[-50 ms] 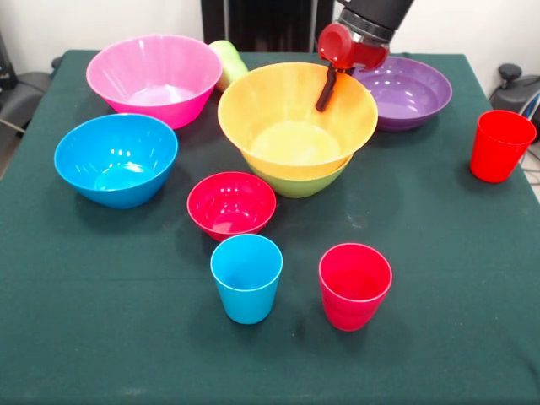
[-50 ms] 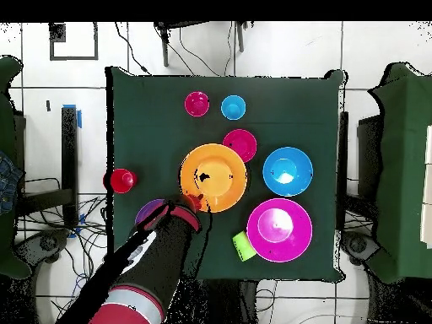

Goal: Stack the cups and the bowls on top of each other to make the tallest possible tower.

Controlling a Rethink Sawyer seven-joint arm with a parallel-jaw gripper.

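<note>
Front view, left to right: blue bowl (image 1: 116, 159) sat upright on the green table (image 1: 439, 337), left side. Pink bowl (image 1: 154, 78) behind it, near the far edge, upright and empty. Lime green cup (image 1: 229, 61) lay on its side just right of the pink bowl, touching or nearly touching its rim. Small red bowl (image 1: 231, 203) stood in front of centre, between the blue bowl and the stack. Sky blue cup (image 1: 246, 278) upright near the front edge, a red cup (image 1: 355, 285) upright just to its right, the two apart.

Centre: orange bowl (image 1: 297, 117) nested in the lime green bowl (image 1: 300, 182), only the green one's lower rim showing beneath. That two-bowl stack was the only tower on the table.

Claw (image 1: 326, 94) hung at the orange bowl's far rim; one dark finger reached down inside the rim. Second finger not visible, so cannot tell if it was wide, narrow or pinching the rim.

Purple bowl (image 1: 404, 91) sat behind and right of the stack, partly hidden by the arm. Second red cup (image 1: 500, 145) upright by the right edge, well apart from everything.

Overhead view: arm came in from the bottom, claw (image 2: 194, 201) at the orange bowl's (image 2: 213, 176) rim on the purple bowl's (image 2: 149, 210) side.
</note>
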